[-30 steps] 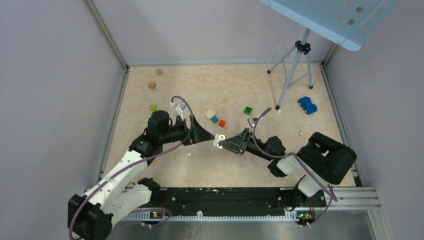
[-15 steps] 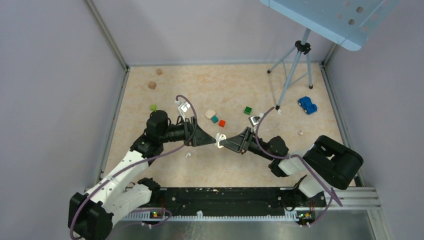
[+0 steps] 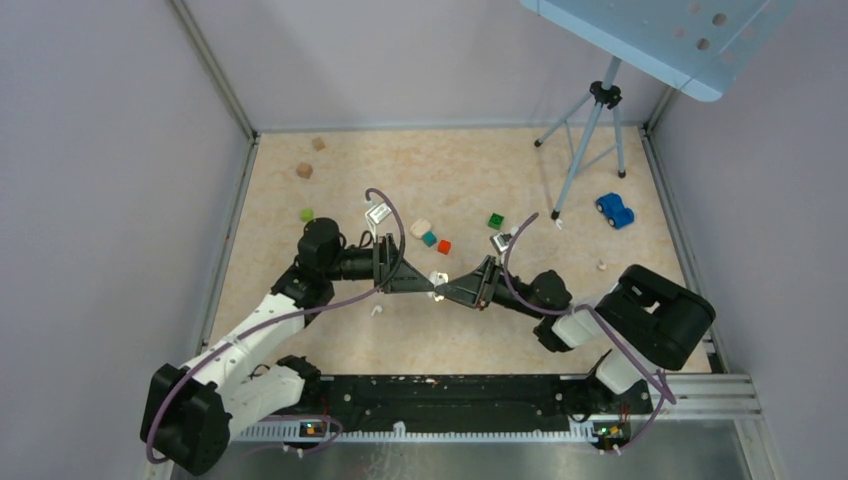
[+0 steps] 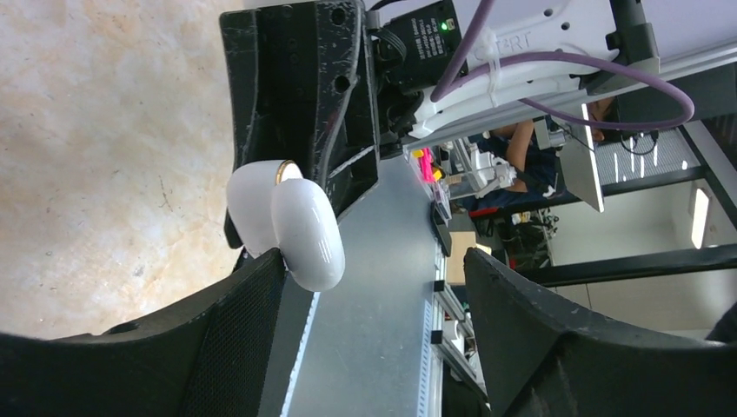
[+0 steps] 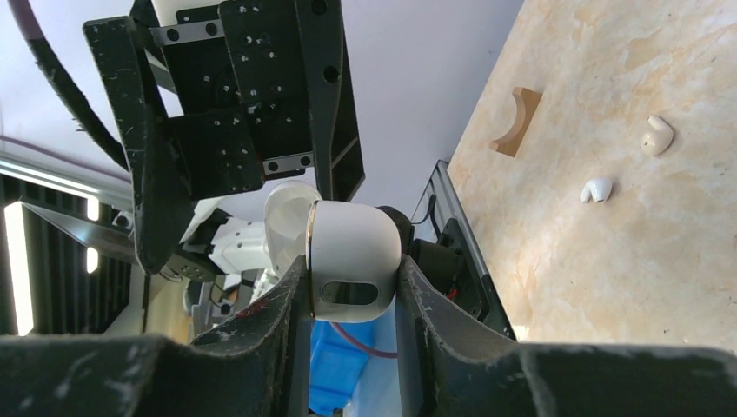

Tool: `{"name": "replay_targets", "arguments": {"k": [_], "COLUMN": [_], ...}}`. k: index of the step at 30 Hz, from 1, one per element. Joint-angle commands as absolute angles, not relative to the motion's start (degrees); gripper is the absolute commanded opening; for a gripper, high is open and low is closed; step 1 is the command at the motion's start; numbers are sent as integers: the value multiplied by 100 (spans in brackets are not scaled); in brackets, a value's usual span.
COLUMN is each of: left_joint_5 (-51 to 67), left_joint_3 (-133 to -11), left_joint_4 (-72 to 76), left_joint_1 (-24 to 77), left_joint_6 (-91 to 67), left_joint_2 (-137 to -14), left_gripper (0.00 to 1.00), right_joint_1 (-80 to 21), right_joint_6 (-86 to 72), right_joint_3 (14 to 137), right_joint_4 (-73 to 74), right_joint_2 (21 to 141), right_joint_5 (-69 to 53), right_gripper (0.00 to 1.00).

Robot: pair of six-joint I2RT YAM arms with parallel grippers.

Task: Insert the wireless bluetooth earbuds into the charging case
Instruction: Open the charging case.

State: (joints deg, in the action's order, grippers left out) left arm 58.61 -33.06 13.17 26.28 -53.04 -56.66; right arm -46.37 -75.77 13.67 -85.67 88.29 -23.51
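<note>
Clamping the charging case (image 5: 352,256) between both fingers, the right claw (image 5: 348,295) is closed tight on it and holds it raised off the tabletop (image 5: 626,287), in the gap between the two arms. The case's lid looks swung partly open, on the side facing the left arm. Meeting it tip to tip, the left claw (image 4: 369,269) stands wide apart with nothing in it. One fingertip (image 4: 248,304) sits at the lid's edge — touching or just beside, I cannot tell.

Further out, the earbuds (image 5: 598,188) lie loose on the tabletop, near each other but apart. From above, one of the earbuds (image 3: 377,311) shows below the left claw, on the side toward the arm bases. The empty left claw is the nearer — the pick likely falls to it, down and back toward its own base. Which way the stems point is too small to read from above.
</note>
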Motion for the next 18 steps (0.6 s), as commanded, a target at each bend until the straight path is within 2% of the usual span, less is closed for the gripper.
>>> {"name": "replay_targets", "arguments": {"k": [1, 5, 18], "left_joint_5": [6134, 6058, 4823], "left_joint_3": [-3333, -3374, -4145], "left_joint_4": [1684, 1481, -1067], "left_joint_1": [2639, 2663, 2795], "left_joint_6": [-5339, -5212, -3560], "left_joint_2": [-5755, -5801, -5628], "left_gripper": [79, 72, 68], "right_joint_1": [-4692, -4732, -4851], "right_joint_6": [-7598, -7716, -7631], "right_joint_3": [1626, 1655, 1787], "right_joint_4": [-9549, -9868, -9796], "right_joint_2": [9052, 9310, 9404], "right_joint_5": [-2565, -2576, -2566], "right_gripper": [0, 0, 0]}}
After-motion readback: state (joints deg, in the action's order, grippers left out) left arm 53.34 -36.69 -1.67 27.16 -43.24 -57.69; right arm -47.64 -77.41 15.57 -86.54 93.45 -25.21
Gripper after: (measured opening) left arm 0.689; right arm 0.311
